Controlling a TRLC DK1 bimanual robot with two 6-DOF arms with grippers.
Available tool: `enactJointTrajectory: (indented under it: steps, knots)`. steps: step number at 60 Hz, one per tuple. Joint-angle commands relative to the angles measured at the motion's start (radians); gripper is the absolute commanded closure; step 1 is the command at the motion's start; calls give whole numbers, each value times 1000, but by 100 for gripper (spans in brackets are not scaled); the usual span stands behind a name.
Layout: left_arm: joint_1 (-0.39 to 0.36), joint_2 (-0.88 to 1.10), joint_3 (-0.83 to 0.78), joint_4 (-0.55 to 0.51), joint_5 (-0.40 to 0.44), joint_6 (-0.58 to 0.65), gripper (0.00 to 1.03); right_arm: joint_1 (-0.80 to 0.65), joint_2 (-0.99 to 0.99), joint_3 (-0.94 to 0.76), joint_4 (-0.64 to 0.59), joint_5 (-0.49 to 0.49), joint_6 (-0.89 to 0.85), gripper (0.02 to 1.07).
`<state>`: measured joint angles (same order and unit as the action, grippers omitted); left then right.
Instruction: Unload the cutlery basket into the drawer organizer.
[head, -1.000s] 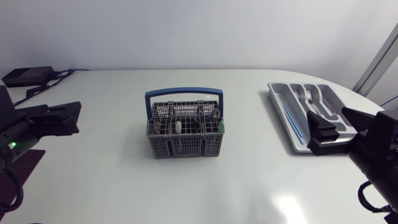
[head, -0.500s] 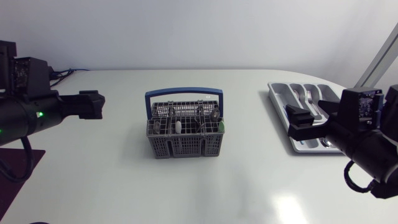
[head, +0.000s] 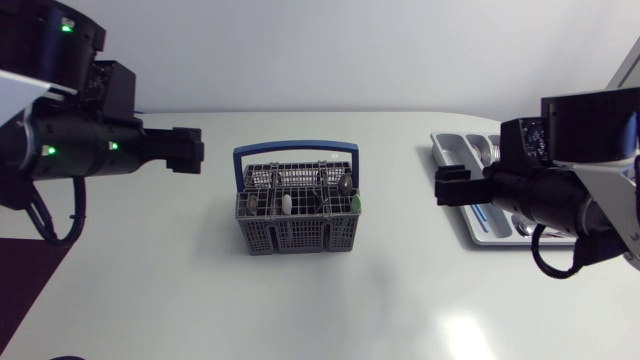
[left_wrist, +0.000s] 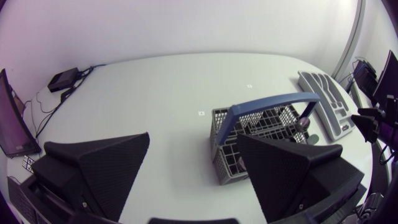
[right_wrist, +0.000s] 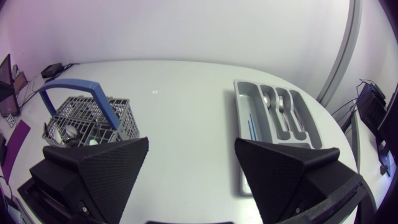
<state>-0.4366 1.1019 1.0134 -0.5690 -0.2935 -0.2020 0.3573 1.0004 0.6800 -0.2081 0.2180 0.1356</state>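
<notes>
Cutlery basket (head: 297, 215) stands mid-frame, drawer organizer (head: 447, 148) at right, with your left gripper (head: 188, 150) and right gripper (head: 448, 187) flanking it, well apart.

Left wrist: fingers spread, empty, basket ahead.

Right wrist: fingers spread, empty, organizer ahead.

Cutlery (head: 344, 186) looks stiff, light and slippery; pinch upright ends. Open table (head: 330, 300) surrounds the basket.

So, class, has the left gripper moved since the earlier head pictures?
Yes. The left gripper has travelled inward from the table's left side toward the cutlery basket, which has stayed put.
</notes>
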Motion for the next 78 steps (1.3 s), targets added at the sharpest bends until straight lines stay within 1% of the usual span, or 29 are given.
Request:
enactJointTrajectory:
  steps: [1, 8, 17, 31, 34, 42, 50, 56, 64, 67, 71, 74, 78]
  knots:
    - [-28, 61, 57, -37, -1, 10, 4, 25, 46, 47, -34, 11, 41, 7]
    - [-37, 105, 91, -61, 17, 7, 4, 48, 84, 85, -65, -5, 42, 7]
    - [-53, 139, 128, -77, 30, -5, 4, 89, 133, 176, -165, -22, 41, 7]
    - [-79, 236, 241, -189, 42, -56, 4, 108, 202, 288, -271, -80, 85, 7]
    - [-80, 269, 274, -224, 70, -73, 4, 109, 218, 299, -277, -80, 99, 7]
    - [-88, 329, 340, -289, 82, -117, 4, 108, 239, 322, -301, -80, 113, 7]
    - [-102, 374, 396, -331, 82, -175, 4, 109, 253, 339, -318, -83, 116, 7]
    - [-119, 431, 448, -408, 82, -258, 5, 109, 276, 354, -338, -81, 127, 7]
    - [-129, 484, 502, -470, 79, -347, 5, 109, 288, 355, -350, -83, 139, 7]
    - [-136, 493, 508, -474, 74, -381, 8, 109, 294, 355, -355, -81, 147, 7]
    - [-145, 506, 518, -477, 63, -427, 8, 109, 299, 352, -355, -81, 151, 7]
    - [-157, 520, 531, -482, 48, -459, 10, 109, 299, 349, -355, -81, 151, 7]
    - [-165, 546, 564, -514, 40, -504, 11, 112, 299, 346, -356, -83, 154, 7]
